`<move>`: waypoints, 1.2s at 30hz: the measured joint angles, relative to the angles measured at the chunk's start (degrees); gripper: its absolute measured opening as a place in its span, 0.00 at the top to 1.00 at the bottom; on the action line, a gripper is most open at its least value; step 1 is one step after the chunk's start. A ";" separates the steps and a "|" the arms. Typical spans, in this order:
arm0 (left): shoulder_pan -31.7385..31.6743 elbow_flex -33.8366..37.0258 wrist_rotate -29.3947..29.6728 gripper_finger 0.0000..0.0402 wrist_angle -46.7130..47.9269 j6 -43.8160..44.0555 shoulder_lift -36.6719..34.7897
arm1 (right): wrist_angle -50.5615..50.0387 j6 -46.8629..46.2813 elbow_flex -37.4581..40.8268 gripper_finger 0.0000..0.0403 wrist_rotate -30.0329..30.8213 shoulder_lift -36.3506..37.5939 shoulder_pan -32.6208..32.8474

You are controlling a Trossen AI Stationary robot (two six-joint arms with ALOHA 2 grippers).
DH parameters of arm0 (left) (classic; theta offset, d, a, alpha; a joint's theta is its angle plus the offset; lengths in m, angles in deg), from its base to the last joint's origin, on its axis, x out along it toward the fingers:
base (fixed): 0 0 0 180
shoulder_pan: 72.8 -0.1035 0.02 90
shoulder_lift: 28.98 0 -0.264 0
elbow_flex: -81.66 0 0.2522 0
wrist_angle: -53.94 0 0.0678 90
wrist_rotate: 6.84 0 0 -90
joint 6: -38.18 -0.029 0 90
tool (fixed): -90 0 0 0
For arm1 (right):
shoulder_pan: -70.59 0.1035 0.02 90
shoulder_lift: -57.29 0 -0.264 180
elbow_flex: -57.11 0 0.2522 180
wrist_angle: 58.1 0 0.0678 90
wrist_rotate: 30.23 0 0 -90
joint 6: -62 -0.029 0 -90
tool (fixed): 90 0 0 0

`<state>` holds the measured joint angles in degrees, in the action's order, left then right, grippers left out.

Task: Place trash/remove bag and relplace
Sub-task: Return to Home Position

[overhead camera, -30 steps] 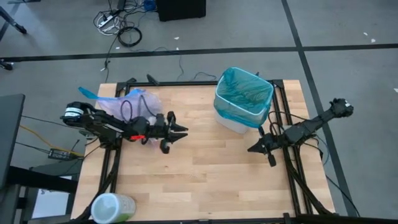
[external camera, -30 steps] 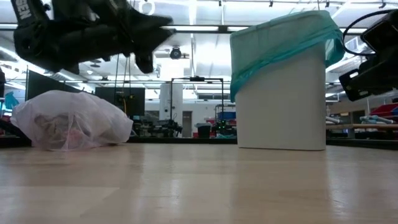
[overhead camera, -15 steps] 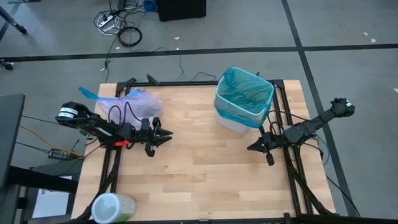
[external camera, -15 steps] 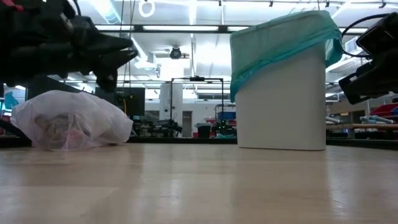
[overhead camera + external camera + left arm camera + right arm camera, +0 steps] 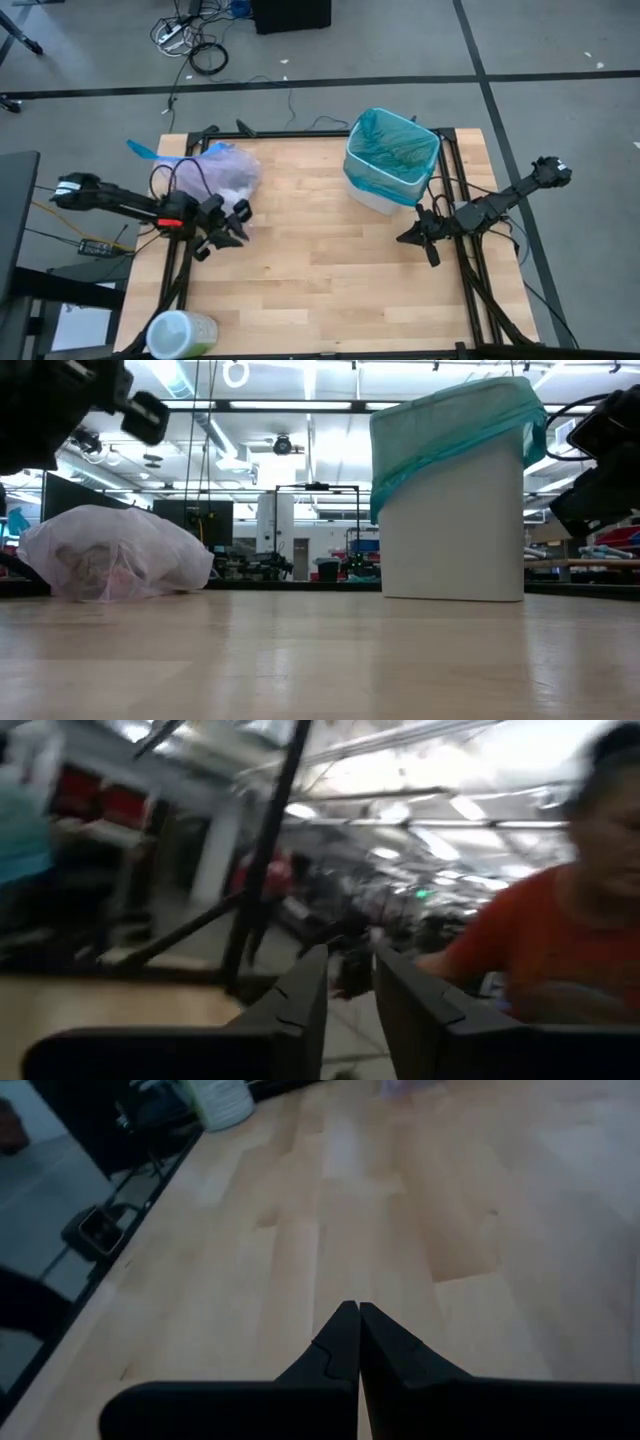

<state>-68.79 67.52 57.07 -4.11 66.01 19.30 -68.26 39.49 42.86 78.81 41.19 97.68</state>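
Left gripper (image 5: pixel 236 224): hangs in the air over the left side of the table, just near of the bag, pointing towards the middle. Its arm reaches in from beyond the left edge.
Left pincer: the two fingers (image 5: pixel 300 1010) stand a little apart with a narrow gap between them, holding nothing.
Right gripper (image 5: pixel 405 238): sits at the right side of the table, near of the bin and apart from it, pointing left across the bare wood.
Right pincer: the fingers are pressed together tip to tip, with nothing between them.
Bag (image 5: pixel 215 168): the pale lavender liner lies slumped as a soft mound on the far-left part of the table, out of the bin and well apart from it. Its blue band (image 5: pixel 140 150) trails off past the far-left corner. Neither gripper touches it.
Trash (image 5: pixel 95 565): crumpled scraps show dimly through the thin plastic, inside the bag; single pieces cannot be told apart.
Bin (image 5: pixel 372 195): white and upright, on the far side of the table, right of centre.
Teal liner (image 5: pixel 392 150): see-through teal-green plastic lines the bin, its edge folded out over the rim.
Table (image 5: pixel 320 280): a light wooden top on a dark frame.
Container (image 5: pixel 180 333): round, pale green and white, at the near-left corner, well apart from both grippers.
Room beyond: the left wrist view catches a person (image 5: pixel 545 950) in an orange-red top.
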 joint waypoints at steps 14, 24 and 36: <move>0.17 -0.02 15.94 0.90 38.46 -11.00 -29.44 | 0.66 3.51 0.02 0.99 -1.21 -0.10 0.04; 0.13 -0.02 19.41 0.90 41.83 -9.00 -33.62 | 0.68 3.53 0.02 0.99 -1.21 -0.10 0.04; 0.13 -0.02 19.41 0.90 41.66 -8.08 -33.57 | 0.68 3.60 0.02 0.99 -1.19 -0.10 0.06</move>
<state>-68.66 67.50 76.48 37.55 57.92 -14.26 -67.58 43.09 42.88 77.62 41.09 97.74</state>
